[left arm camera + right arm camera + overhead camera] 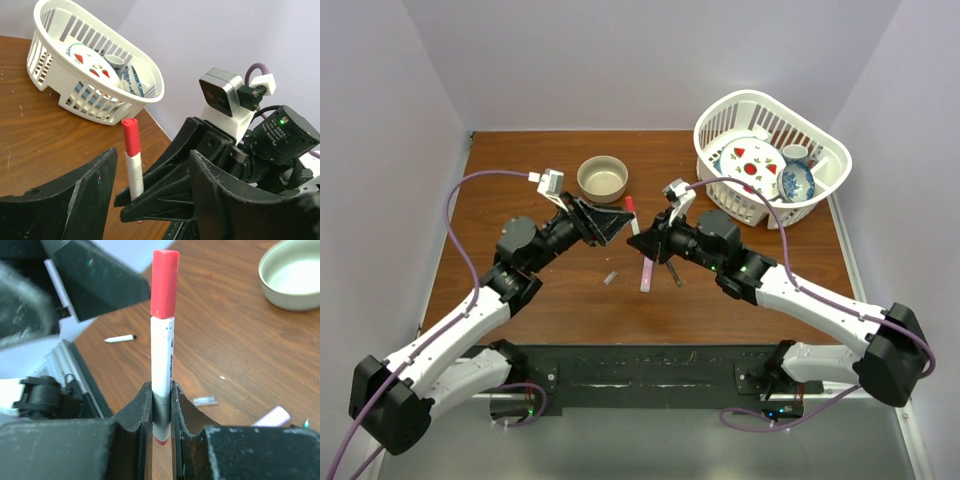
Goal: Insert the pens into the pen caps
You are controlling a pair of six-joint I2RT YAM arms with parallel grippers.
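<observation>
One red-capped white pen, print unreadable, clamped in right hand; left hand spread, empty

No word or number can be read with certainty. The white pen with the red cap has a line of small dark-blue print along its body, seen in the right wrist view, but the letters are too blurred to tell.
</observation>
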